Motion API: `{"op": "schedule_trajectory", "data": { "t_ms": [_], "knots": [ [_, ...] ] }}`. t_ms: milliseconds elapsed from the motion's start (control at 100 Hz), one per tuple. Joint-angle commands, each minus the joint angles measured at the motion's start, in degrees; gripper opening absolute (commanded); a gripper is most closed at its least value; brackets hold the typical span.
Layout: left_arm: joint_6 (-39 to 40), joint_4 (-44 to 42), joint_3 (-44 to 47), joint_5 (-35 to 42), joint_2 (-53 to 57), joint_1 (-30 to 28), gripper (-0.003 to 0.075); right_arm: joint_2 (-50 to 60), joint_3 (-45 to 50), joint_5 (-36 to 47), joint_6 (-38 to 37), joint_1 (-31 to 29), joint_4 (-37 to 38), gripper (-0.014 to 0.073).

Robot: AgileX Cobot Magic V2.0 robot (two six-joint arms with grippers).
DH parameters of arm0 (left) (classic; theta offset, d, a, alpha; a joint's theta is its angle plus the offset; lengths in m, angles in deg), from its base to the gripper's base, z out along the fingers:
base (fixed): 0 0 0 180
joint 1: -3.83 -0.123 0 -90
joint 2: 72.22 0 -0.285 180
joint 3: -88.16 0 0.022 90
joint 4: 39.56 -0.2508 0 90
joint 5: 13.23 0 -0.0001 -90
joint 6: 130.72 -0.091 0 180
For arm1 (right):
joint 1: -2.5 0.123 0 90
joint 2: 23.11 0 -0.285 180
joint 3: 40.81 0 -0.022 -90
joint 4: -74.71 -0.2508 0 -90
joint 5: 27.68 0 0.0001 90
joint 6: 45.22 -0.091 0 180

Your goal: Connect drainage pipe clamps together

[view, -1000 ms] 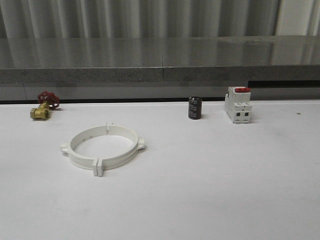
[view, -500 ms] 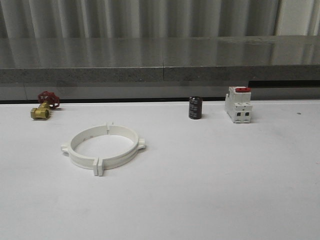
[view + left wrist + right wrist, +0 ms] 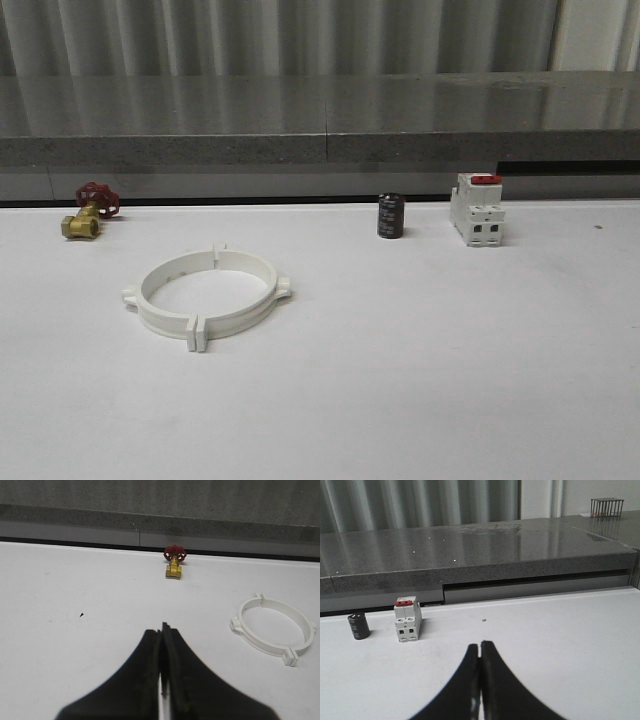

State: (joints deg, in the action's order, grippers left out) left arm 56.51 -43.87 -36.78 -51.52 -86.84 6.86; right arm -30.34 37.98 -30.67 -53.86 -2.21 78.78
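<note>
The two white drainage pipe clamps (image 3: 207,297) lie flat on the white table at the left of the front view, joined end to end as one closed ring with small tabs at the seams. The same ring (image 3: 274,629) appears in the left wrist view, off to one side of my left gripper (image 3: 162,628), which is shut with nothing between its black fingers and stands well apart from the ring. My right gripper (image 3: 480,645) is also shut and empty, over bare table far from the clamps.
A brass valve with a red handwheel (image 3: 86,213) sits at the back left. A small black cylinder (image 3: 390,216) and a white switch with a red top (image 3: 476,210) stand at the back right. A grey ledge (image 3: 320,140) runs behind the table.
</note>
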Motion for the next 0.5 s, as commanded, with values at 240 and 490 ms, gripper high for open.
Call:
{"op": "schedule_trajectory", "data": {
  "t_ms": [240,490],
  "knots": [
    [-8.9,-1.8,3.6,15.9,-0.7,0.7,-0.0021,1.2,-1.0,4.0,0.6,-0.4,0.2,-0.0065],
    [-8.6,2.2,16.5,31.3,4.0,1.7,-0.0021,1.2,-1.0,4.0,0.6,-0.4,0.2,-0.0065]
  ]
}}
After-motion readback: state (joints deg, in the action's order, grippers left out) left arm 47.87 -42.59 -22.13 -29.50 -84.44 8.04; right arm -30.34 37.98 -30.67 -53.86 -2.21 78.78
